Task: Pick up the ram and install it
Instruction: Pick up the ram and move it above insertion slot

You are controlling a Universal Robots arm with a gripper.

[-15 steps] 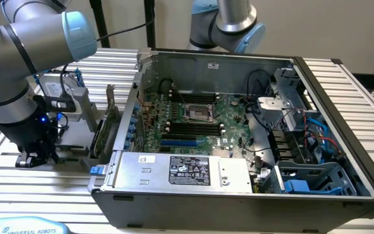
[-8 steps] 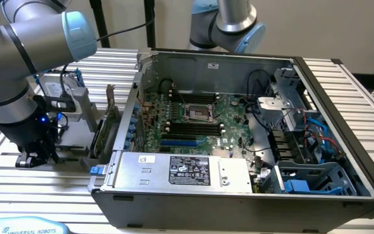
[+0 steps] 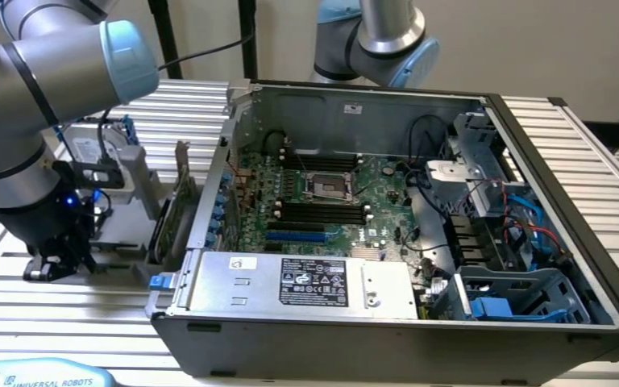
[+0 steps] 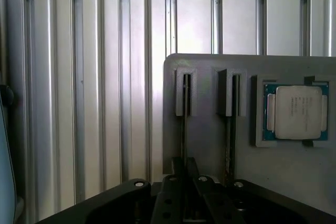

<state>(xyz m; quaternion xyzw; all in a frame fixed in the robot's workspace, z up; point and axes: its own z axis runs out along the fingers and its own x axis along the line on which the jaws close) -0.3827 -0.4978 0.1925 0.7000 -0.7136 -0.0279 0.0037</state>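
Note:
In the wrist view, two ram sticks stand on edge in the slots of a grey holder (image 4: 210,145). One thin stick (image 4: 184,129) runs straight under my gripper (image 4: 184,177); the second stick (image 4: 231,135) lies parallel beside it. My gripper's black body straddles the first stick's near end. In the exterior view my gripper (image 3: 57,260) hangs low over the grey holder (image 3: 126,242), to the exterior view's left of the open computer case. The black memory slots (image 3: 315,211) lie on the green motherboard inside the case.
A square silver processor chip (image 4: 296,111) sits in the holder's pocket beside the sticks. Upright cards (image 3: 175,201) stand between the holder and the case wall (image 3: 218,193). A second arm (image 3: 380,40) stands behind the case. The table is ribbed aluminium (image 4: 79,103).

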